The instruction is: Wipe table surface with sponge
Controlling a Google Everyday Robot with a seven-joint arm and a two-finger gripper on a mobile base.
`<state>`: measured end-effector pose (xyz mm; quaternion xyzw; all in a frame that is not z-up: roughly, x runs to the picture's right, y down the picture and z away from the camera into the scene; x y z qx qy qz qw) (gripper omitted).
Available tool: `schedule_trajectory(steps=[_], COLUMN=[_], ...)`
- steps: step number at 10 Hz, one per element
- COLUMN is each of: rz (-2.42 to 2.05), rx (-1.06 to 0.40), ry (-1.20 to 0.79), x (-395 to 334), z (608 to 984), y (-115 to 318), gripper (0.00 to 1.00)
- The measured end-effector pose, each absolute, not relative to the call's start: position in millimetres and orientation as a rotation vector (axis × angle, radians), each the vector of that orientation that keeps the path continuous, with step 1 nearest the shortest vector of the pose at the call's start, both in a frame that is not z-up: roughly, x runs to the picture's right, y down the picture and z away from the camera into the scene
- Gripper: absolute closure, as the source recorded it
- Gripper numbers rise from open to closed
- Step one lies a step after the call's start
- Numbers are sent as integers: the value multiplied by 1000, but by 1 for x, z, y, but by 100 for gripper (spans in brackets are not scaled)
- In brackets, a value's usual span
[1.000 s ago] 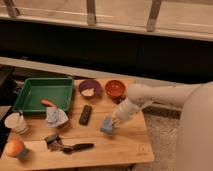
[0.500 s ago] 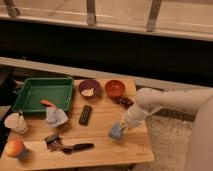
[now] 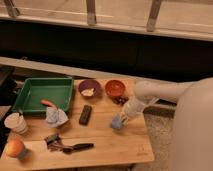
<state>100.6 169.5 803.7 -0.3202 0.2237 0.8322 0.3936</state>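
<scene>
An apple point(image 3: 15, 147) sits at the 7 o'clock corner of the counter point(image 3: 100, 152). Farther in, the gripper point(image 3: 121, 118) presses a blue sponge point(image 3: 117, 123) onto the wood, jaws seemingly clamped on it. A black remote point(image 3: 86, 114) lies at the sponge's 9 o'clock and a red bowl point(image 3: 115, 88) at its 12.

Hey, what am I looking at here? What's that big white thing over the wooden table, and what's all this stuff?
The white shape on the right is a robot's arm, seen by one camera looking down from above. Its hand is low over the right part of the wooden table, right on a blue sponge, the thing it is meant to wipe with. Also on the table are a green tray, a purple bowl, an orange bowl, a dark flat bar, a crumpled cloth, a white cup, a round fruit and dark utensils.
</scene>
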Motion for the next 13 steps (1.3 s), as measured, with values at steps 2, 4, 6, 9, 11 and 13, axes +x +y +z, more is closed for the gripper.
schedule_trajectory(steps=[2, 4, 6, 9, 11, 13], rz=[2067, 2024, 2009, 2026, 2056, 2062], rx=[-839, -874, -900, -907, -890, -879], ry=[514, 491, 508, 592, 641, 650], x=[63, 37, 25, 45, 77, 112], z=[810, 808, 801, 782, 774, 774], y=[157, 158, 167, 193, 204, 208], gripper=[100, 100, 100, 100, 100, 100])
